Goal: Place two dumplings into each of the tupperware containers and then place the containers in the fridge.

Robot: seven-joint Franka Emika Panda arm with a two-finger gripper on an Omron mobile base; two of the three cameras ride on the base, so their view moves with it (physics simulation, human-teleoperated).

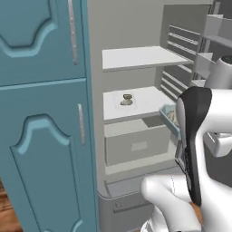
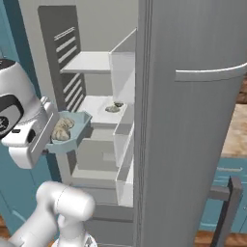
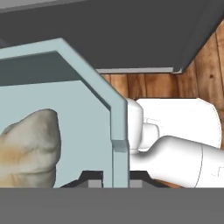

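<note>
My gripper [image 2: 50, 144] is shut on the rim of the pale blue tupperware container [image 2: 77, 135] and holds it in the air, level, in front of the open fridge [image 1: 131, 27]. Dumplings [image 2: 62, 129] lie inside it. In the hand view the container's wall [image 3: 65, 109] stands close before the camera, with a dumpling [image 3: 26, 148] on its inner side and the gripper [image 3: 114, 178] closed on its edge. Two more dumplings [image 1: 127, 99] rest on the fridge's middle shelf, in a whitish container [image 1: 120, 103] that blends into the shelf. In the left base view my arm hides most of the blue container [image 1: 168, 115].
The fridge door [image 2: 193, 144] stands open at the right, its racks close to the held tray. Teal cabinets [image 1: 41, 113] flank the fridge on the left. Above the middle shelf is a bare upper shelf [image 1: 140, 56]; below it, a drawer [image 1: 136, 142]. Wooden floor [image 3: 205, 70] lies beneath.
</note>
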